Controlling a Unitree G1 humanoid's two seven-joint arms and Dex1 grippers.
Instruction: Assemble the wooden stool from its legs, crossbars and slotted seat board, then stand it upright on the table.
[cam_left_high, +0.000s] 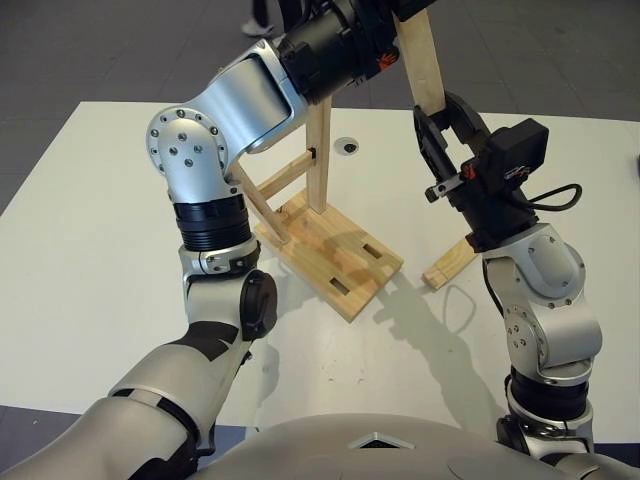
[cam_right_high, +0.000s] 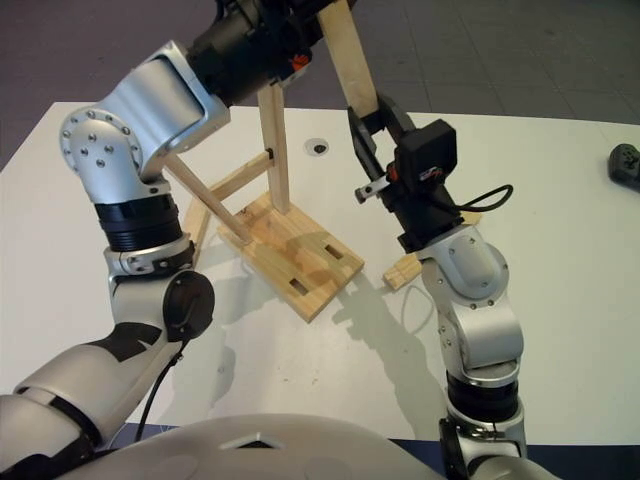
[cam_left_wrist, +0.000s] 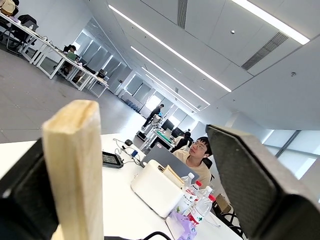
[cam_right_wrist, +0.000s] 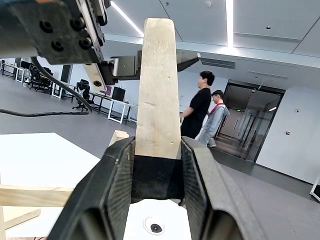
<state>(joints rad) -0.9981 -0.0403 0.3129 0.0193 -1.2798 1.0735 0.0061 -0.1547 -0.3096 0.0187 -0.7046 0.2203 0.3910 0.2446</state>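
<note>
- Stool leg (cam_left_high: 425, 65) leans steeply, its lower end well above the tabletop (cam_left_high: 100, 200); my right gripper (cam_left_high: 437, 108) pinches it there.
- The free slots (cam_left_high: 370, 250) lie left of that end.
- My left gripper (cam_left_wrist: 130, 150) is spread around the leg's top.

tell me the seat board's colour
The seat board is pale natural wood, clearest in the left eye view.

Clamps a pale wooden leg (cam_right_wrist: 157, 80) upright in the right claw (cam_right_wrist: 157, 150), squeezed from both sides, above the white table (cam_right_wrist: 35, 155).
</note>
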